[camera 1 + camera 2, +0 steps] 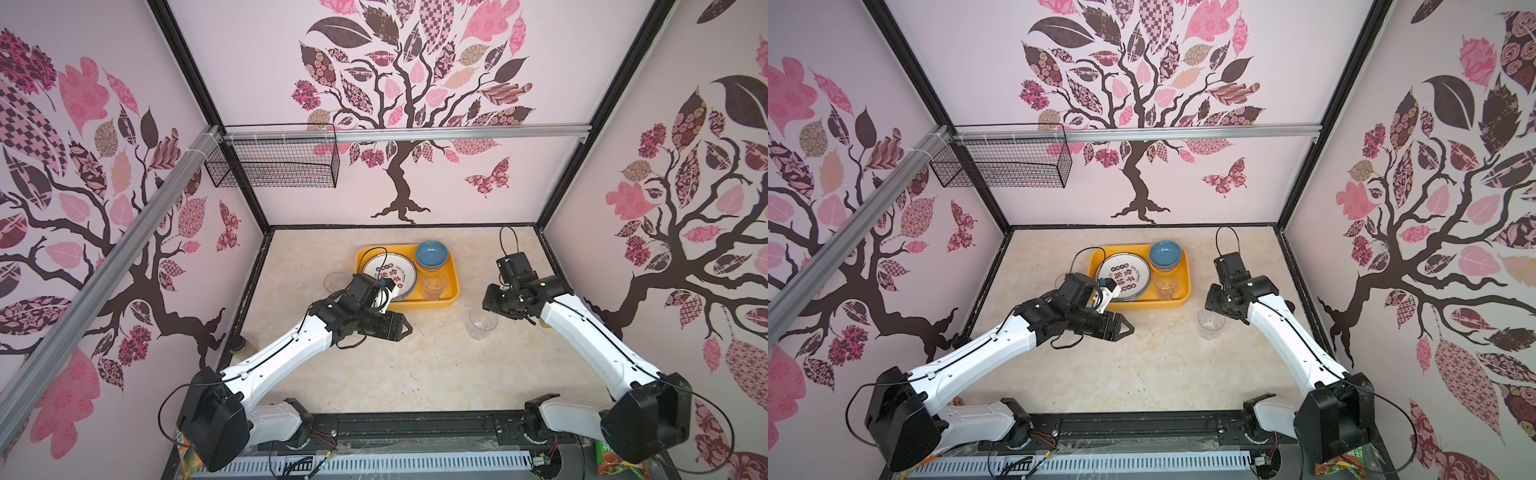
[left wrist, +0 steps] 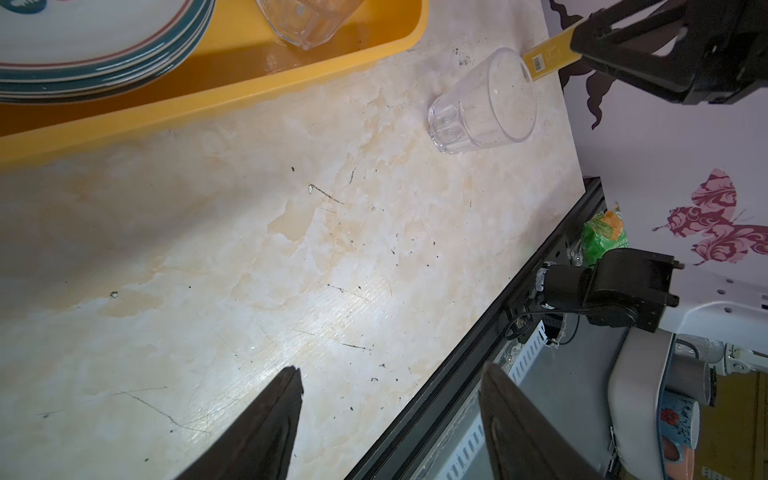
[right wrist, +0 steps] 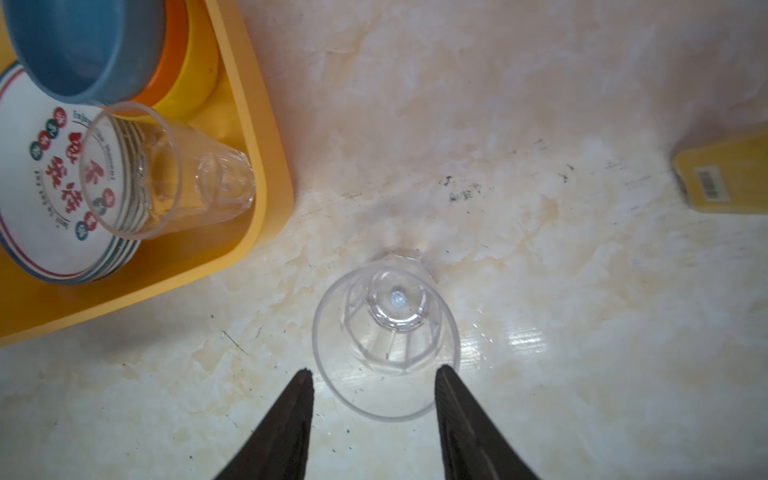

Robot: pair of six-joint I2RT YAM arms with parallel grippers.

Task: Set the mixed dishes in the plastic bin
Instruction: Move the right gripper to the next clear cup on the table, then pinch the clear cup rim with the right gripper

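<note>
One clear tumbler (image 3: 386,316) upright below and ahead of spread tips of right claw (image 3: 374,372).

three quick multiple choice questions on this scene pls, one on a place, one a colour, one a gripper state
1. The tumbler by the right gripper stands: A on the plates B on the table C in the wire basket
2. The top bowl in the bin is: A orange B blue C yellow
3. The left gripper is: A shut on the tumbler B shut on the top bowl C open, empty
Answers: B, its base sits on bare table; B, blue shows above the others; C, nothing lies between its spread fingers.
</note>
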